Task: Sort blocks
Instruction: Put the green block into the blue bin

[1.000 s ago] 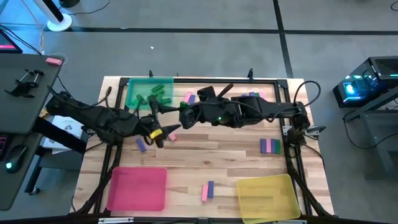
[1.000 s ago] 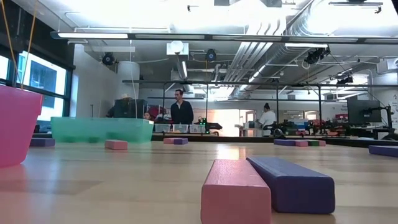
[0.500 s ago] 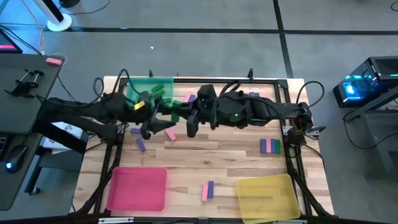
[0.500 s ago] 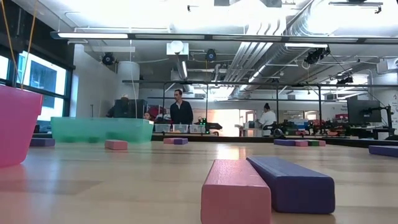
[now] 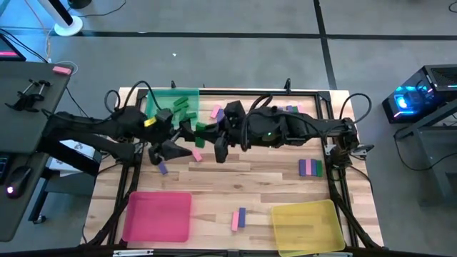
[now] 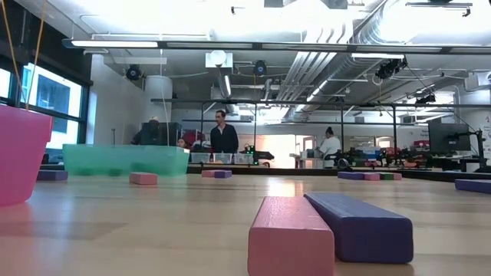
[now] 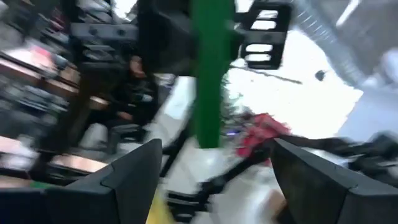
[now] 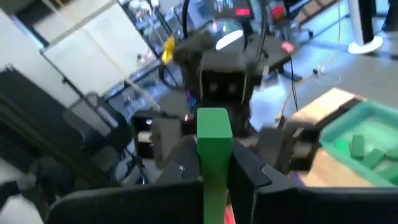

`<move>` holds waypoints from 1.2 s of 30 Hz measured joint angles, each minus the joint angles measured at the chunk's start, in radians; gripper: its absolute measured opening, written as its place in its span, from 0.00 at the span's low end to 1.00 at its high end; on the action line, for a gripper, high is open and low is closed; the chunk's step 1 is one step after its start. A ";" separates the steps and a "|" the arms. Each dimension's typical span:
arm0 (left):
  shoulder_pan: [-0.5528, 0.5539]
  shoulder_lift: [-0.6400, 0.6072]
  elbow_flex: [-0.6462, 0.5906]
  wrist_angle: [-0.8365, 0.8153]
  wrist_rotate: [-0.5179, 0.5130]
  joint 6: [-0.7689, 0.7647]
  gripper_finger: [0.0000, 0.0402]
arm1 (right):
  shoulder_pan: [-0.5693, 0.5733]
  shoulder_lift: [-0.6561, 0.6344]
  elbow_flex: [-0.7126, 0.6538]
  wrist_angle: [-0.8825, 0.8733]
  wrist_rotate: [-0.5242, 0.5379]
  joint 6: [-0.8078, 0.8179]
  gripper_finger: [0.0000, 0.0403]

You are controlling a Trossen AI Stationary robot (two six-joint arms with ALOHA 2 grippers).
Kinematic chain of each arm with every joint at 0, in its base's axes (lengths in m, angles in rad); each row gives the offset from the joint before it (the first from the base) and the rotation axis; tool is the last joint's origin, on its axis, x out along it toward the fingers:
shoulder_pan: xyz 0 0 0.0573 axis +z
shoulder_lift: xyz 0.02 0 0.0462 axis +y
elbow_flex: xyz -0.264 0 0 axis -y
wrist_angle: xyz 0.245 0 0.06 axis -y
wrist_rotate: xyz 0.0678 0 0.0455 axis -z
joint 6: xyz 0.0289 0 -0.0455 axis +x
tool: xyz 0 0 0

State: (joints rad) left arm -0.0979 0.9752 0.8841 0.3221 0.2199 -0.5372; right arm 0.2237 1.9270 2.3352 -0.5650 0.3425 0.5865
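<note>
- Blocks are partly sorted from above: several green ones lie in the green tray (image 5: 171, 107); pink and purple blocks (image 5: 238, 218) are scattered on the surface (image 5: 264, 178), with the pink tray (image 5: 158, 216) and yellow tray (image 5: 308, 225) apparently empty.
- Low across the surface, the middle is open; the pink and purple pair lies near.
- Left wrist: the left end effector (image 7: 205, 180) stands wide apart, facing an upright green block (image 7: 211, 68).
- Right wrist: the right end effector (image 8: 214, 171) is clamped on that green block, beside the green tray's edge.
</note>
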 joint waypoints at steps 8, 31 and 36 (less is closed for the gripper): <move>-0.018 0.058 0.000 -0.009 -0.079 0.044 0.71 | -0.006 0.045 -0.003 -0.067 0.000 0.024 0.03; 0.003 0.031 0.001 -0.111 -0.073 0.203 0.21 | -0.023 0.045 -0.003 -0.105 -0.017 0.015 0.03; 0.023 0.031 0.001 -0.114 -0.064 0.187 0.06 | -0.024 0.045 -0.003 -0.110 -0.022 -0.004 0.03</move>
State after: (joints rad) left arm -0.0744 1.0066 0.8852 0.2086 0.1563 -0.3501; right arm 0.2001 1.9724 2.3325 -0.6754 0.3209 0.5823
